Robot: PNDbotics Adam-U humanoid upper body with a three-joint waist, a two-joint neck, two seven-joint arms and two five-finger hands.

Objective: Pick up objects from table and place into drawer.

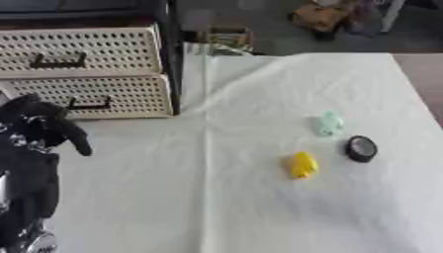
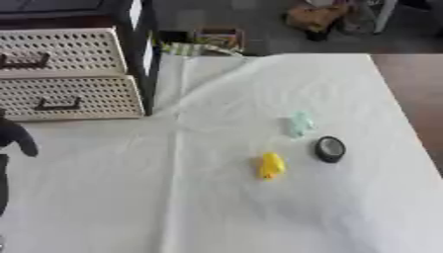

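Observation:
Three small things lie on the white tablecloth (image 1: 173, 197), right of the middle: a yellow object (image 1: 303, 164), a pale green translucent object (image 1: 330, 123) behind it, and a black round object (image 1: 361, 148) to its right. At the back left stands a drawer unit with two cream perforated drawers, the upper drawer (image 1: 78, 52) and the lower drawer (image 1: 95, 96), both pushed in, each with a dark handle. My black left hand (image 1: 39, 126) hangs at the left edge, just in front of the lower drawer and far from the objects. It holds nothing that I can see.
A black frame post (image 1: 170, 54) borders the drawers on their right side. The cloth's right edge (image 1: 424, 99) runs along bare brown table top. Beyond the far edge lie a brown bag (image 1: 320, 17) and other clutter on the floor.

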